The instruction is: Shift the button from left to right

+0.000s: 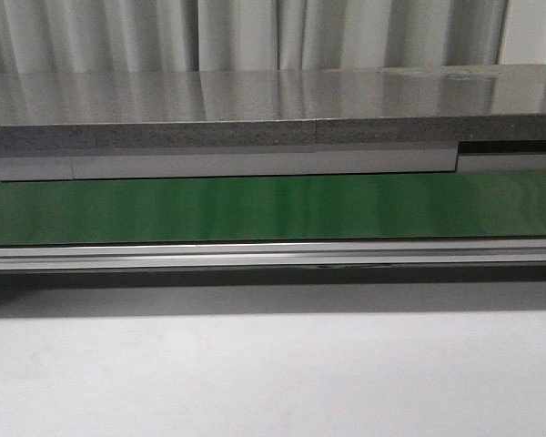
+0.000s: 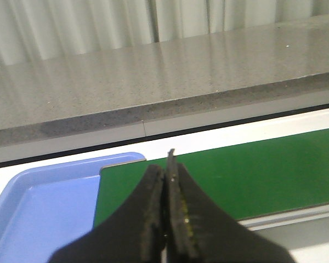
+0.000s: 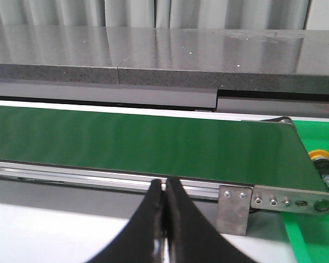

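Front view: one green conveyor belt (image 1: 273, 208) on one aluminium rail (image 1: 273, 253), one grey stone ledge (image 1: 273, 109) behind, one white surface (image 1: 273, 373) in front. No arms visible there.

Left gripper (image 2: 165, 181): two fingers pressed together, nothing between; one blue tray (image 2: 44, 208) beside belt end.

Right gripper (image 3: 163, 200): two fingers pressed together, nothing held.

One button (image 3: 321, 156), yellow cap, partly visible past the belt's end roller, over a green mat (image 3: 312, 235).
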Robot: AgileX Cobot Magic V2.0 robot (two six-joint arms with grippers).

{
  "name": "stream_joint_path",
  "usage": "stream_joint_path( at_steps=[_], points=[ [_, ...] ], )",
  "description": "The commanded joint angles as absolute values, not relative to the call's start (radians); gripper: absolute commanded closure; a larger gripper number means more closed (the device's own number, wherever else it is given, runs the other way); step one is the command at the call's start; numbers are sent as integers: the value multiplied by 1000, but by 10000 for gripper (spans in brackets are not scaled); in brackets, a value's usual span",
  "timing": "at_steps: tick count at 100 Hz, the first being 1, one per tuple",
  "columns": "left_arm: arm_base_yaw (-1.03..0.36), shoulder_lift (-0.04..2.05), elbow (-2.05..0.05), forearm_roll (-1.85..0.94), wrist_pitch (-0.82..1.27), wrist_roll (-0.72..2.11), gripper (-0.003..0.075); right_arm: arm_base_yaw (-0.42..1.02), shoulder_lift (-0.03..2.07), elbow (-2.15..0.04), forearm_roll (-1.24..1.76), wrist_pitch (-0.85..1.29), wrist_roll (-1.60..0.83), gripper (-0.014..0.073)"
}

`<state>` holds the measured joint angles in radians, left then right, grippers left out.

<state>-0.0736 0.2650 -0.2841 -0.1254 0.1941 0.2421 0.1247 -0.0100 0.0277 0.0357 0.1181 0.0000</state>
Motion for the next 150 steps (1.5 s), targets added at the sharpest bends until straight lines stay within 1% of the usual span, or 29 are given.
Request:
stream_joint_path(
  at_steps=[1,9,43,63,81,150],
  points=[
    [-84,265,-289,12,83,69,739,122,-26,9,25,35,0,661],
    [-84,239,-261,46,78,15,739,122,-26,9,25,35,0,661],
    [-84,48,-87,61,11,13,739,122,-26,9,25,35,0,661],
    [-84,-39,-19,61,-7,13,739,122,-26,9,25,35,0,661],
    [-84,-39,39,61,-118,13,739,122,-26,9,25,35,0,661],
    [-53,-39,39,61,-108,13,739,122,-26,9,25,35,0,661]
  ],
)
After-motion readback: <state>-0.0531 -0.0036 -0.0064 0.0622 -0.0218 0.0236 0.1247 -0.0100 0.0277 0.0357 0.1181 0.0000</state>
